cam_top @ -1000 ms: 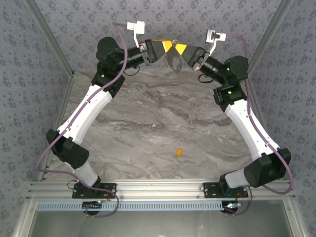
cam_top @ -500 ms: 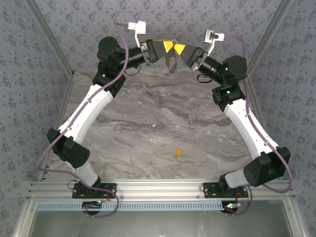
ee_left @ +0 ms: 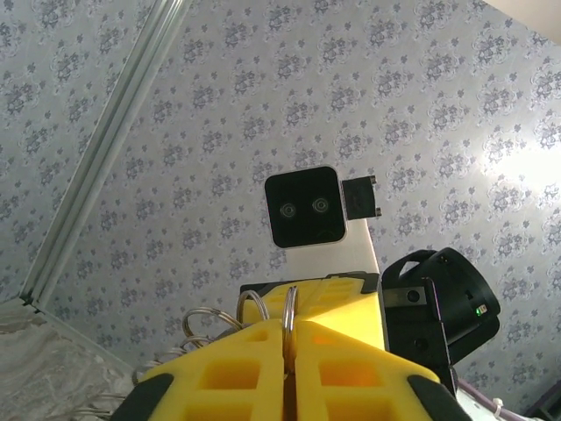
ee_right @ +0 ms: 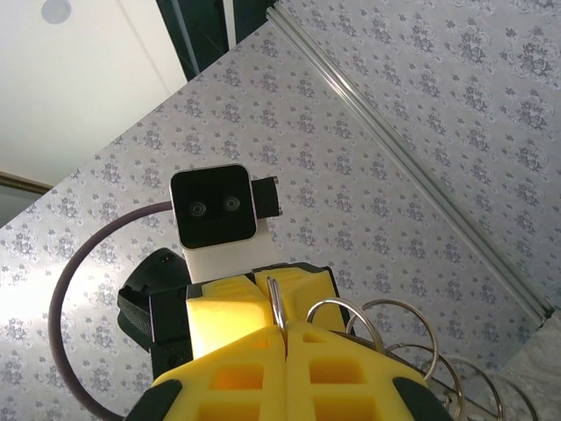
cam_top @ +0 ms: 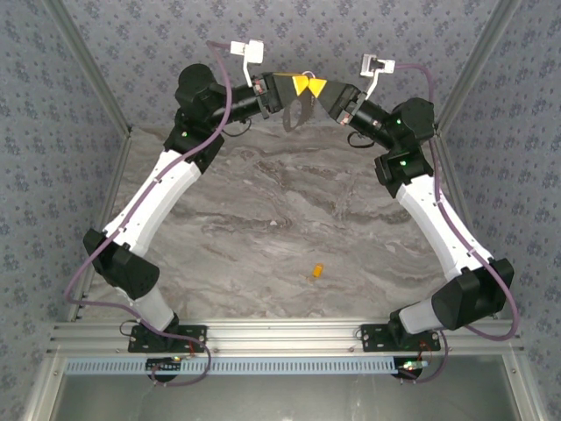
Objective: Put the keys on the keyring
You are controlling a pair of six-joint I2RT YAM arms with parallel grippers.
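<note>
Both grippers meet high at the back of the table, tip to tip. My left gripper and my right gripper each pinch the grey keyring, which hangs below them. In the left wrist view my left gripper is shut on a thin metal ring of the keyring, with more loops to its left. In the right wrist view my right gripper is shut on the keyring, with further loops to the right. The key, a tiny yellow-orange piece, lies on the marble table far from both grippers.
The marble table has patterned walls behind and at both sides. An aluminium rail runs along the near edge, where the arm bases are bolted. Each wrist camera faces the other arm's camera block.
My left gripper has shut on the keyring. Both grippers and the hanging keyring have barely moved. The key has not moved.
</note>
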